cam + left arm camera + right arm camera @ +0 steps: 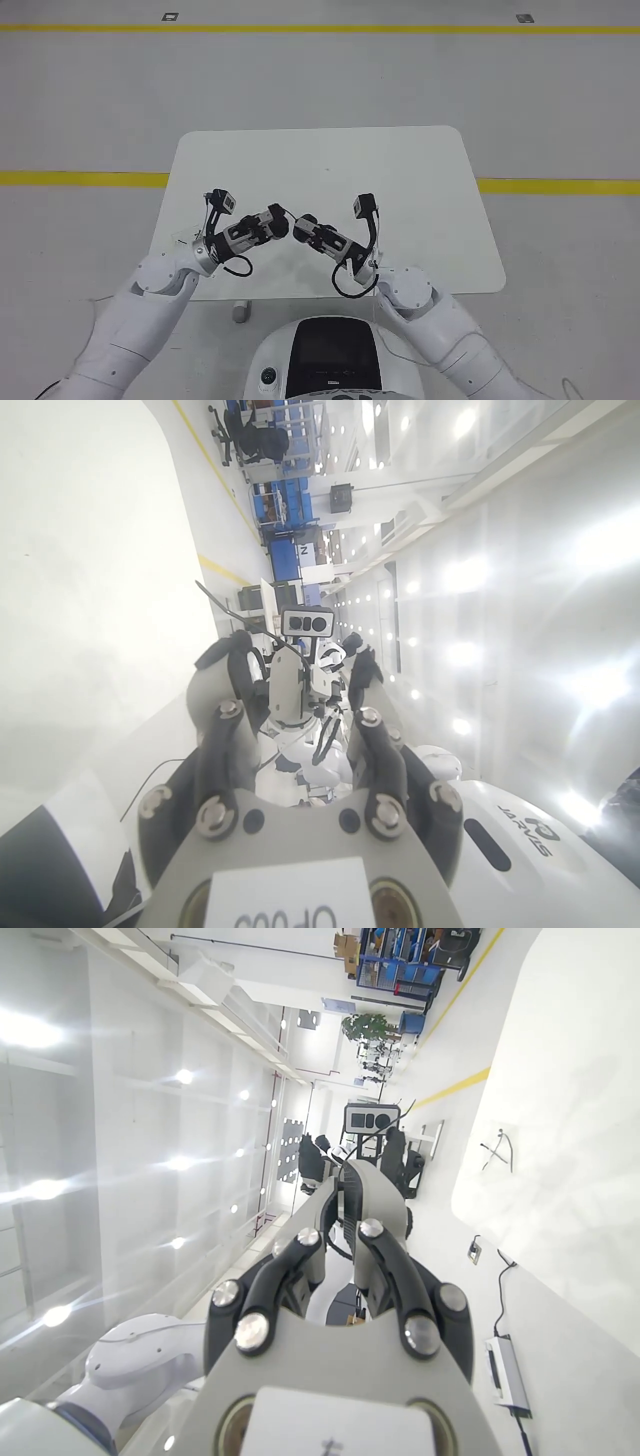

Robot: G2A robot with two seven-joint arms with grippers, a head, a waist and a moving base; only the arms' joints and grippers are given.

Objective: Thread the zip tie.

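**Grippers nose to nose, zip tie sticking out between them**

Closest to our lenses are the grippers themselves. We see the left gripper (292, 655) with its fingers (222, 670) spread wide. The right gripper (345, 1173) noses into that gap with its fingers drawn together. They seem to pinch the zip tie (225, 607), a thin dark strip that rises from where the two meet and bends out over the white table (400, 160). Both grippers hover above the table's near half, tips almost touching.

We judge the strip to be very light, smooth and springy. It should bend readily and flick back, and it could slide through a loose pinch. We would hold it close to the free tip, so little length is left to wobble while aiming at the slot. We cannot make out the tie's head or its slot.

Farther out on the table lie some thin dark crossed pieces (497, 1150); we cannot tell what they are.
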